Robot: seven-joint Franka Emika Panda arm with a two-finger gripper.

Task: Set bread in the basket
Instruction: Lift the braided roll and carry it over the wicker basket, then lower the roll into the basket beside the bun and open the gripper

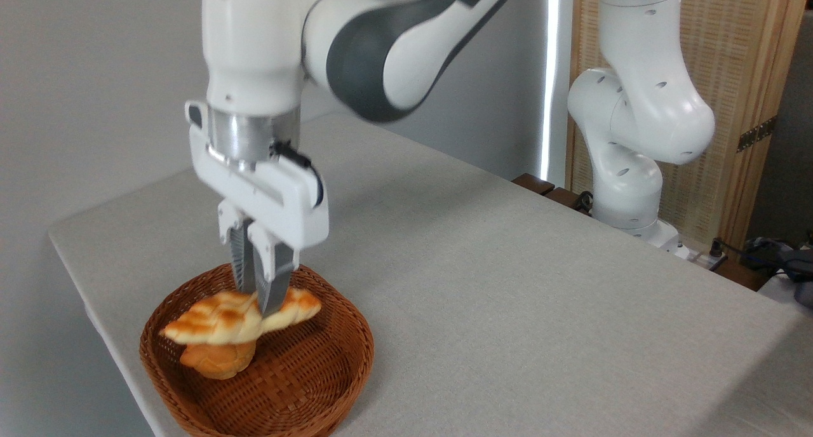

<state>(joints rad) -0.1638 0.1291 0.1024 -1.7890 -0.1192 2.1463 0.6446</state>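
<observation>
lab, robot arm (635,107), cloth-covered table (508,284)

grey table (508,310); basket (317,386) on it

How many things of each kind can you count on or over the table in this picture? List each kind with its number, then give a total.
Bread pieces: 2, the braided bread held in the gripper and the round bun below it.
Baskets: 1, the wicker basket.
Robot arms: 1.
Total: 4.

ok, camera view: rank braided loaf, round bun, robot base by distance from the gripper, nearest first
1. braided loaf: clamped in the gripper, over the basket.
2. round bun: in the basket, just below the loaf's left half.
3. robot base: far right, past the table's back edge.
</observation>
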